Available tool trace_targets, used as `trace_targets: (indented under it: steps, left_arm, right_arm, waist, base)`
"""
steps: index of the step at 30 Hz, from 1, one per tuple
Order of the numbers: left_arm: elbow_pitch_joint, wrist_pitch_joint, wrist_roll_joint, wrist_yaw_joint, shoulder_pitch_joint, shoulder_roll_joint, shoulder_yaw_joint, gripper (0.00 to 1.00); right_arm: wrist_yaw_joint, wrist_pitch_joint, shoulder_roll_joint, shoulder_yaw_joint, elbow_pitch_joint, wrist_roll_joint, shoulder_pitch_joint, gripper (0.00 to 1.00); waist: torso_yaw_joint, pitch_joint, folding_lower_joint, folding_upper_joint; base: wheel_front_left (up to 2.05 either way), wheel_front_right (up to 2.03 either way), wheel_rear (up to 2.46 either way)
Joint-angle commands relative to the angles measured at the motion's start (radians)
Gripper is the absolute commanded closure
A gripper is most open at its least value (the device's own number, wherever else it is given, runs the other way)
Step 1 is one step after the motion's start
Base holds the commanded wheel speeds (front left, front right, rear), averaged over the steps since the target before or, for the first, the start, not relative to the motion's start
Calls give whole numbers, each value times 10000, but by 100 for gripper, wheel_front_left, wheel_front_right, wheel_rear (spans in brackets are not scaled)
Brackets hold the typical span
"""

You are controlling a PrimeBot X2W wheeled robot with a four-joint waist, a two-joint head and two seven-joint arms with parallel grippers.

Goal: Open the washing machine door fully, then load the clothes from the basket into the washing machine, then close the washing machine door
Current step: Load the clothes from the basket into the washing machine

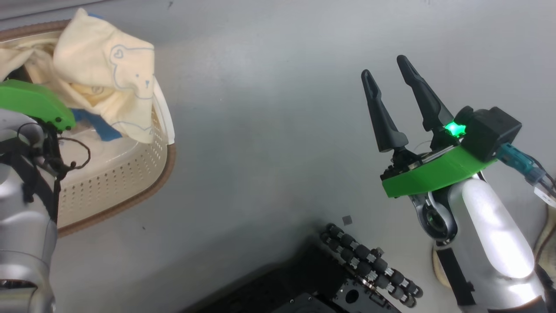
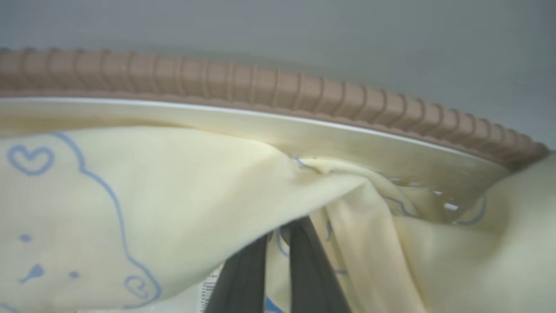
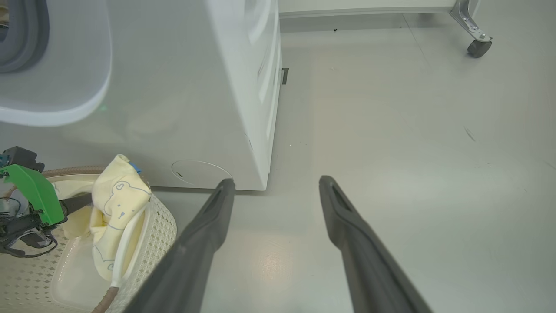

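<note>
Here, the white washing machine [image 3: 208, 87] stands on the grey floor [image 3: 391, 130], and no writing on its front can be read. Just before its foot sits the cream perforated basket [image 1: 130, 182] with its brown ribbed rim. It holds the clothes [image 1: 108, 74], a pale yellow bundle with a bear drawn in thin blue lines, small hearts and a bright blue patch. The bundle rises to a peak above the basket. In the head view its long axis runs from that peak down to the rim on the robot's right, where it drapes over the white handle [image 3: 126, 234]. The left gripper [image 2: 282, 230] is inside the basket, clenched on a fold of the clothes. The right gripper [image 1: 384, 66] hangs released over bare floor, well apart. A barcode sticker [image 2: 210, 289] lies on the basket's bottom, its digits too blurred to read.
</note>
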Motion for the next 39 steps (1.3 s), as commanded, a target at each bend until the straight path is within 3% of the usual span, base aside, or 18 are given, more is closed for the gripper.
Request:
trace_targets:
  steps: [1, 14, 25, 39]
  left_arm:
    - [-109, -113, -7, -60, 176, 221, 79, 100]
    - [-549, -492, -203, -493, 1039, -613, 16, 100]
    - [-2683, -507, -163, -835, 3243, -1494, 83, 100]
    - [-4097, -509, -983, -929, 5173, -1703, -638, 100]
  right_arm:
    - [39, -67, -51, 35, -262, 23, 187, 0]
    - [39, -67, -51, -392, -230, -359, 259, 0]
    - [39, -67, -51, -838, -90, -857, 869, 0]
    - [39, -67, -51, -1261, 101, -1187, 2012, 0]
  waist:
    - [69, -56, 0, 0]
    - [858, -856, 0, 0]
    - [1702, -2642, 0, 0]
    - [2103, -4868, 0, 0]
  base:
    - [0, 0, 0]
    - [0, 0, 0]
    - [0, 0, 0]
    - [0, 0, 0]
